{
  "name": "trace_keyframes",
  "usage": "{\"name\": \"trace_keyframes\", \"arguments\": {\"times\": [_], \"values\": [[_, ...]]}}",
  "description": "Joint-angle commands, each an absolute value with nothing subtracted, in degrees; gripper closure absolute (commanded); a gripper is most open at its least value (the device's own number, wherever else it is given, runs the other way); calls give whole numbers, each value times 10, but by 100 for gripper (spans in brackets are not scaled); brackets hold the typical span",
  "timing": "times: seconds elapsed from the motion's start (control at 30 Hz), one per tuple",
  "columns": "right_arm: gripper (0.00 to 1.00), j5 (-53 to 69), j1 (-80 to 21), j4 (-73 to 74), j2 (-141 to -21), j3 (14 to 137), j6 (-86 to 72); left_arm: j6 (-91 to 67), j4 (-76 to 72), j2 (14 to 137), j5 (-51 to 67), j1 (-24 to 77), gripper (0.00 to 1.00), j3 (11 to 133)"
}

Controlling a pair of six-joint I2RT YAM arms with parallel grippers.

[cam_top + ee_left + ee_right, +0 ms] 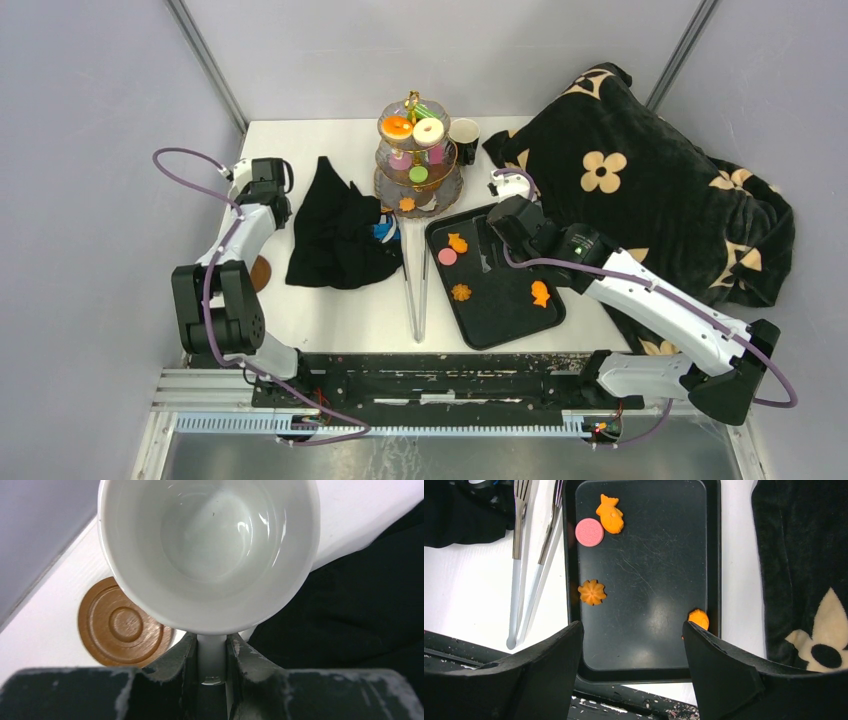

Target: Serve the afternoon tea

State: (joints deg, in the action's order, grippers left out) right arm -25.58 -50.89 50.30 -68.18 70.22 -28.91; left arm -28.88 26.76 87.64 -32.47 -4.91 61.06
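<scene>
The treats are split between two places. On the tiered stand (441,190) sit an orange donut (397,127), a white donut (428,131) and a green disc (418,175). On the black tray (644,645) lie an orange fish cookie (610,514), a pink disc (589,532), an orange flower cookie (592,592) and another orange cookie (699,618), half hidden behind a finger. My right gripper (633,630) hangs open above the tray's far end (498,232), holding nothing. My left gripper (212,640) is shut on the handle of a white cup (210,550) at the table's left (268,182).
A brown coaster (122,630) lies below the cup. A crumpled black cloth (335,235) sits between the arms, with two forks (415,290) beside the tray. A dark mug (463,135) stands by the stand. The black flowered blanket (650,190) fills the right side.
</scene>
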Motion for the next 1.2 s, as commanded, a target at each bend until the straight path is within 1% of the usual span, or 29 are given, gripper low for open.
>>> {"name": "trace_keyframes", "arguments": {"times": [0.0,0.1,0.23,0.43,0.87,1.17], "values": [[21,-258,-508,491,-668,702,-295,-292,170,884,-285,-68,97,624],[21,-258,-508,493,-673,705,-293,-301,171,907,-269,-77,97,634],[21,-258,-508,497,-683,715,-289,-313,172,934,-278,-79,97,650],[21,-260,-508,502,-702,738,-285,-334,202,991,-257,-87,97,706],[21,-266,-508,505,-733,761,-287,-333,211,1011,-302,-91,97,728],[21,-269,-508,504,-740,763,-287,-357,213,1037,-307,-91,97,716]]}}
